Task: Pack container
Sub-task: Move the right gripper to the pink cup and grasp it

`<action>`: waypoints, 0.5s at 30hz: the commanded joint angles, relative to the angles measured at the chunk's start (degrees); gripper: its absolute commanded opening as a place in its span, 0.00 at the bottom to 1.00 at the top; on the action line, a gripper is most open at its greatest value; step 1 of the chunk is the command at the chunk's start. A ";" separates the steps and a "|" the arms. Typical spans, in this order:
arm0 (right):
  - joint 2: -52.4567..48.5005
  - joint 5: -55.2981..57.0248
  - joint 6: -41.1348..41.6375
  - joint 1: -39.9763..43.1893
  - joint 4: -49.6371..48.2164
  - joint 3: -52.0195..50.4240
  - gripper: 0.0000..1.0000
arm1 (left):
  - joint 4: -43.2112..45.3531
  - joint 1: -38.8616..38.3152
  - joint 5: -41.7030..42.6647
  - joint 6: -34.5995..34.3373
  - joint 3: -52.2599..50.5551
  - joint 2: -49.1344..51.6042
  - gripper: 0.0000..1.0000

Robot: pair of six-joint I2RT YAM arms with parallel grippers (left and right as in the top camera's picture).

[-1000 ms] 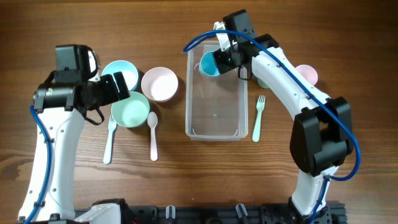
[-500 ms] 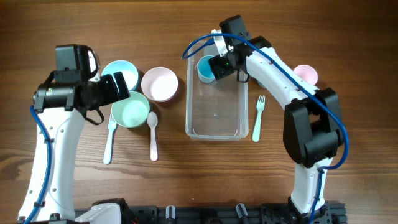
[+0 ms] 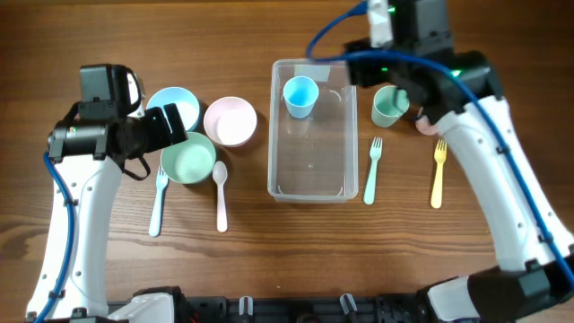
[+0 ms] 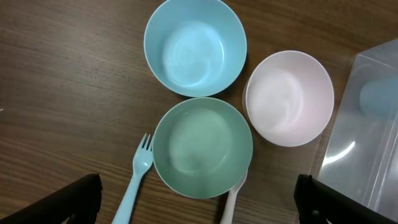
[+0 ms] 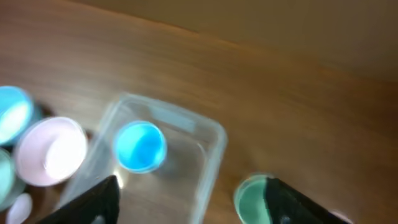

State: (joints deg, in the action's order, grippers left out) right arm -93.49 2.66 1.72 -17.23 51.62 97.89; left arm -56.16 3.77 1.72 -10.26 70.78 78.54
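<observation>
Now: both tools are free. My right tool is spread wide with nothing between its fingers. The wrist view is blurred, but the gap is plain. My left tool is also open and empty, hanging over the green bowl.

Container: middle of the worktop, between the two arms, mouth up. Its long axis runs from the far edge of the worktop toward my base, and its short axis runs left to right. One blue cup stands upright in its far end; the near part is bare.

Relation that matters: the container lies to the left of my right tool and somewhat nearer my base. The green cup stands upright on the worktop near the container's right wall, level with its far end and not touching it. The right arm is the nearer one to that cup.

Judgement: next pick is the green cup, then a short carry leftward over the rim. Set it down along the long axis, on the near side of the blue cup. The green bowl falls to the left arm, which is nearer it.
</observation>
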 commanded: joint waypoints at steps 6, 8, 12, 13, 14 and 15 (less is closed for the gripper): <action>-18.53 -6.73 10.25 26.69 9.68 -0.50 0.63 | 0.15 0.26 -0.31 0.87 0.83 0.24 1.00; -22.16 -6.71 10.16 28.22 11.85 -0.52 0.62 | 0.15 0.26 -0.31 0.85 0.83 0.24 1.00; -25.20 -5.49 10.38 28.35 11.41 -1.68 0.52 | 0.15 0.26 -0.28 0.87 0.85 0.24 1.00; -25.40 -5.46 10.84 28.35 10.86 -2.62 0.50 | 0.15 0.26 -0.31 0.87 0.85 0.24 1.00; -25.40 -5.49 11.89 28.35 10.08 -3.82 0.50 | 0.15 0.26 -0.31 0.87 0.83 0.24 1.00; -25.40 -5.49 11.96 28.35 9.33 -5.20 0.50 | 0.15 0.26 -0.31 0.85 0.83 0.24 1.00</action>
State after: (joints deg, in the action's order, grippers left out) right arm -118.10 -1.96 11.94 11.31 62.15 95.46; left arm -56.16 3.77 1.72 -10.28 70.78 78.54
